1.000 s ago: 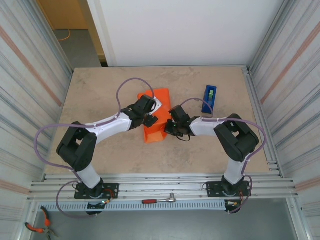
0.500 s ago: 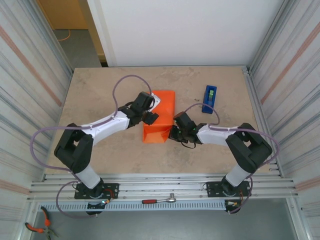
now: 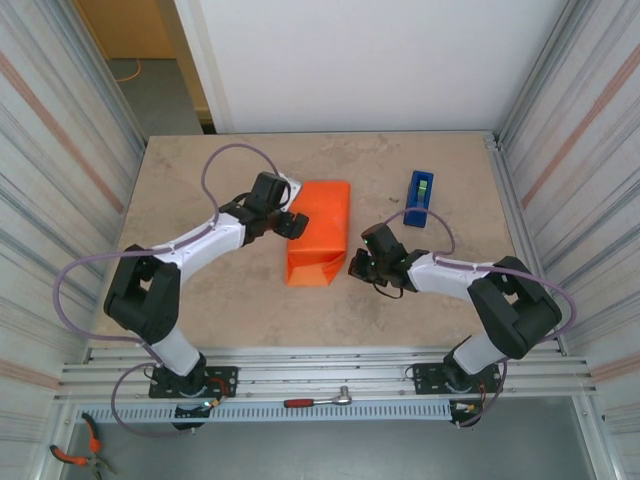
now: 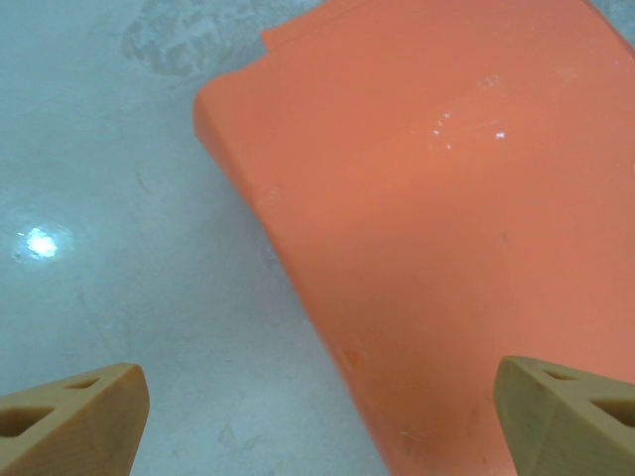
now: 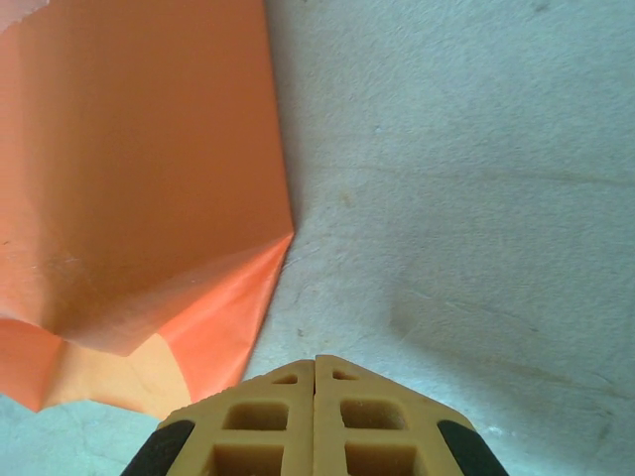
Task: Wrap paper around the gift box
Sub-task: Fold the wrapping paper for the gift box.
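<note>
No readable text, labels or numbers anywhere.

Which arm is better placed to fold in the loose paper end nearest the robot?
Right, probably. The right gripper, shut, sits just beside the unfinished near end of the paper, its flaps right before the fingertips. The left gripper, open, is up by the far half.

Beige marbled table carries orange paper (folded) and blue dispenser.
</note>
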Robot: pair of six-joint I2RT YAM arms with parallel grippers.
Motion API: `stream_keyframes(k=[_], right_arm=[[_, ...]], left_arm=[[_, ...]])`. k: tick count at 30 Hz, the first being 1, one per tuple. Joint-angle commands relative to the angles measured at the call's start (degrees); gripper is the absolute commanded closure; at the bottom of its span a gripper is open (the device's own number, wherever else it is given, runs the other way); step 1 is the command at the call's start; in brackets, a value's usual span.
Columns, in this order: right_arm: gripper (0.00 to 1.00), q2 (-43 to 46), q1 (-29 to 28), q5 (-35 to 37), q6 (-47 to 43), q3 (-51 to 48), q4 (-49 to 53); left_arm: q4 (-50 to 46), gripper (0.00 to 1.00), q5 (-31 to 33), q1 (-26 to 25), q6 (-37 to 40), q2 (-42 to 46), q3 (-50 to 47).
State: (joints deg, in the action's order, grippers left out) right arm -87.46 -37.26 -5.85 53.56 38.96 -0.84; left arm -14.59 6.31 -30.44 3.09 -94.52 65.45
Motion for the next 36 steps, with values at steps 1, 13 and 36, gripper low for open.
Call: stream_keyframes(k=[1, 13, 36], right_arm=[[1.00, -1.9, -0.3, -1.4, 0.6, 2.7, -1.5], [1.00, -7.1, 0.9, -3.3, 3.4, 5.2, -6.3], [1.00, -4.5, 2.0, -4.6, 5.0, 1.1, -10.7]], left_arm=[[-1.1, 0.10, -3.4, -0.1, -2.3, -1.1, -0.5], [-0.7, 0.10, -6.1, -2.3, -5.4, -1.4, -3.4], [-0.6, 0.11, -7.2, -4.8, -7.5, -2.2, -3.4]])
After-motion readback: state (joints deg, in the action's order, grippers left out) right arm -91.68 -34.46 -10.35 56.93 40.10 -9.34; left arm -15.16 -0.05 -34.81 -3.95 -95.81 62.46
